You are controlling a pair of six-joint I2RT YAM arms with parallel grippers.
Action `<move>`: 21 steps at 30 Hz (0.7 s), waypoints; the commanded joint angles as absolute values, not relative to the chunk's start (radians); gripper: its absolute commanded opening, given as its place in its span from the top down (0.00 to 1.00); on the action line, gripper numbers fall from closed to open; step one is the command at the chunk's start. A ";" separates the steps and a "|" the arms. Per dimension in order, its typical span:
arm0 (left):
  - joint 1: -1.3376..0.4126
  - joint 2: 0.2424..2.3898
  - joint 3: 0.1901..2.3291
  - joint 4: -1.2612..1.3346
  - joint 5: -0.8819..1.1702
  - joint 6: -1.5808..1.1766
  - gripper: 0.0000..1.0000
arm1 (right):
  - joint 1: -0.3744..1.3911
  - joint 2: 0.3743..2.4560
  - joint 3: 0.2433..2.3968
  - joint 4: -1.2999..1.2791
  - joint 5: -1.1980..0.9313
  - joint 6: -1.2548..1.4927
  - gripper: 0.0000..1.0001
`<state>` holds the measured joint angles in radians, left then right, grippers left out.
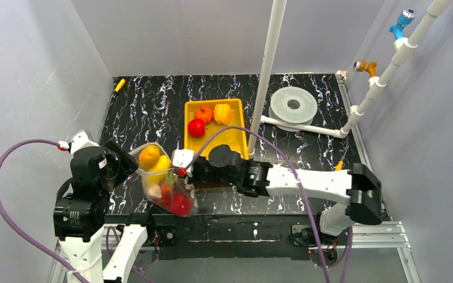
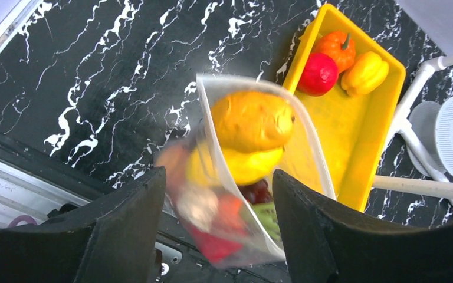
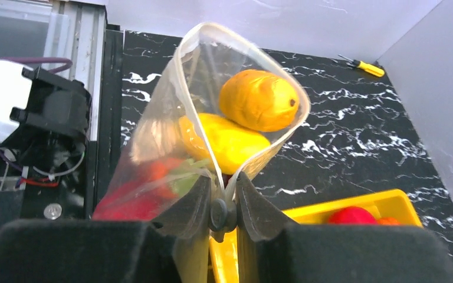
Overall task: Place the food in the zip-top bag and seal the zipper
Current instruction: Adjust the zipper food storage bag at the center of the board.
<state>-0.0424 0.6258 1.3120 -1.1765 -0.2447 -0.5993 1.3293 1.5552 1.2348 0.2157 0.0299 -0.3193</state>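
The clear zip-top bag [image 1: 168, 191] hangs open-mouthed near the table's front edge, holding an orange fruit [image 1: 149, 156], a yellow one [image 1: 160, 164] and red and green pieces. My right gripper [image 3: 221, 180] is shut on the bag's [image 3: 171, 118] mouth edge, pinching the zipper [image 3: 189, 41] strip at one corner. My left gripper [image 2: 218, 177] is wide open. The bag [image 2: 224, 218] shows blurred between its fingers, and I cannot tell whether they touch it. A red fruit [image 1: 196, 127], a small orange pumpkin [image 1: 204, 113] and a yellow pepper [image 1: 222, 113] lie in the yellow tray [image 1: 236, 138].
A white pipe [image 1: 269, 65] stands just right of the tray, with a white roll [image 1: 294, 105] behind it. A yellow screwdriver [image 1: 119, 85] lies at the far left corner. White walls close in three sides.
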 commanded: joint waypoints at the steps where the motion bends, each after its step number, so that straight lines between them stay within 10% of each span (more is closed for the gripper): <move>1: -0.049 0.637 1.365 -1.172 -0.185 -0.571 0.35 | 1.326 1.395 1.151 0.338 0.076 -0.398 0.99; 21: -0.049 0.668 1.150 -1.260 -0.143 -0.994 0.35 | 1.279 1.303 1.005 0.334 0.089 -0.479 0.99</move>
